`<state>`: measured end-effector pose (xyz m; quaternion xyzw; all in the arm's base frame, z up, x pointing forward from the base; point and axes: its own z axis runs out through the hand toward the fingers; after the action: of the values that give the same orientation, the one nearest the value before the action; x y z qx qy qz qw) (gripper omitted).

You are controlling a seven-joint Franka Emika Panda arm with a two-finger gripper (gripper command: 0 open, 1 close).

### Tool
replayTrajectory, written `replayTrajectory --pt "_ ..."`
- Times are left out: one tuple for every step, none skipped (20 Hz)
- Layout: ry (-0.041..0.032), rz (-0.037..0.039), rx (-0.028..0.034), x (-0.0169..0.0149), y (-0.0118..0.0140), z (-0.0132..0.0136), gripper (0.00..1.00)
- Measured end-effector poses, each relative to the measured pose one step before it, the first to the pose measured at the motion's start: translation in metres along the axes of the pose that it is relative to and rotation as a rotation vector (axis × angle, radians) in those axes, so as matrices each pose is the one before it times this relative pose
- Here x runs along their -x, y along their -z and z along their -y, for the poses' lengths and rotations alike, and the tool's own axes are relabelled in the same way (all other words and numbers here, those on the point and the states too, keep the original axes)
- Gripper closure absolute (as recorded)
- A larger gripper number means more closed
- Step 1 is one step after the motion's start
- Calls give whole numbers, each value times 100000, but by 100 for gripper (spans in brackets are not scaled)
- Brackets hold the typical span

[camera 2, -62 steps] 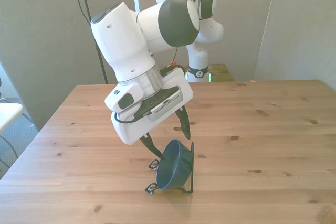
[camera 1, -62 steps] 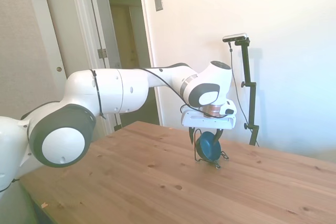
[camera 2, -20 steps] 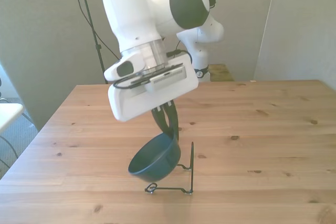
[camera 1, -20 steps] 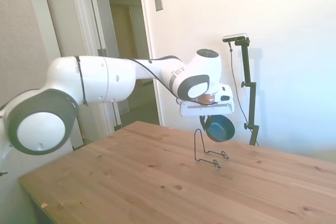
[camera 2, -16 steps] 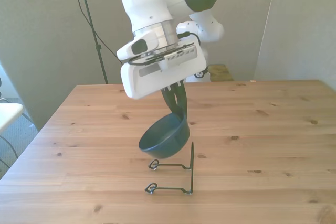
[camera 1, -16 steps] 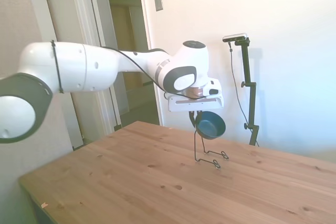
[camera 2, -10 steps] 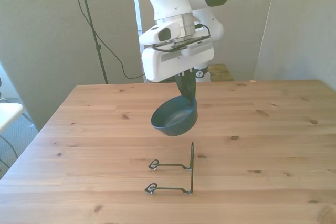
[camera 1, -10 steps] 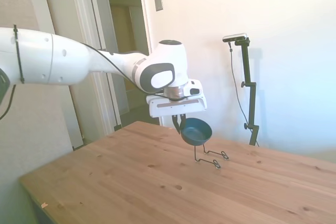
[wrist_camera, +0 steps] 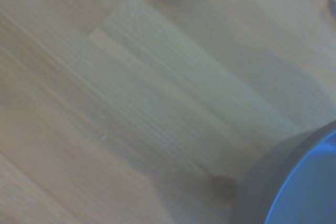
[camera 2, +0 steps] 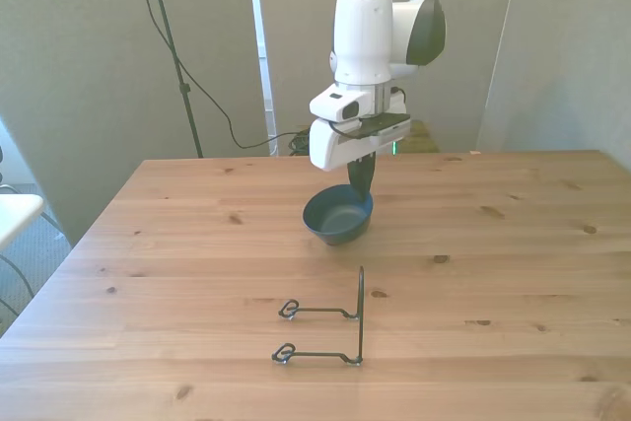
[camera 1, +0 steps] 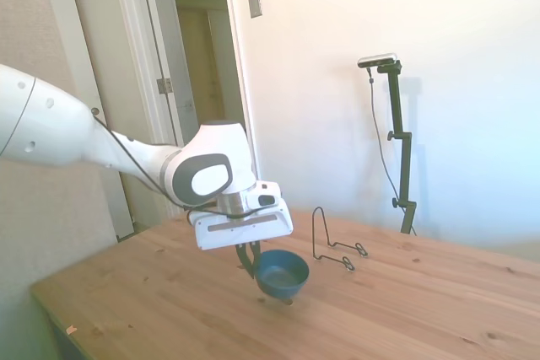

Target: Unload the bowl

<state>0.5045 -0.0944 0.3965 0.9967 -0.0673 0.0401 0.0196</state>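
dark blue bowl (camera 2: 338, 215) — upright, teal inside — i see it low over the table (camera 2: 513, 273), its far rim clamped in the gripper (camera 2: 361, 182).

The white Franka arm (camera 2: 380, 17) reached low over the table, its forearm sloping downward in the side view and its wrist turned so the gripper (camera 1: 247, 260) pointed straight down. The dark fingers (camera 2: 361, 176) were closed on the rim of the bowl (camera 2: 338, 215) (one finger inside, one outside, as far as the side view showed). The white hand body (camera 1: 241, 226) sat nearly level above them.
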Motion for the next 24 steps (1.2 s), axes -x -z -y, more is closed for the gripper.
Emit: replayTrajectory --pt "-1136 164 469 92 -148 -5 100" --pt "-1059 -102 210 -9 -3 -5 100" --pt "-1378 -254 521 -33 10 -33 100" --pt "-1831 -64 984 -25 -29 -40 100" --pt "-1956 141 1183 -77 -126 -29 0" --pt "-2025 445 1198 -123 -236 -11 0" --pt "-1854 846 691 -156 -348 21 0" --pt "-1782 915 530 -189 -356 37 0" --pt "-976 759 225 -245 -254 46 0" --pt "-601 445 144 -294 -110 53 0" --pt "-468 275 107 -227 8 59 0" --pt "-545 826 218 -184 12 64 0" --pt "-669 734 195 -110 37 76 0" --pt "-716 387 129 -110 33 135 0" --pt "-835 -41 50 -131 41 145 0" --pt "-989 -187 122 -96 51 177 0" --pt "-577 -135 192 -62 23 187 0" --pt "-306 -104 326 -12 17 148 0" --pt "-547 -86 431 17 2 127 0" --pt "-694 -149 510 18 11 111 0" --pt "-922 -284 761 4 22 80 0" --pt "-3061 -1110 2140 -35 68 93 0" --pt "-3816 -1489 1910 -48 100 129 0" --pt "-4019 -1597 1283 -50 135 154 0"
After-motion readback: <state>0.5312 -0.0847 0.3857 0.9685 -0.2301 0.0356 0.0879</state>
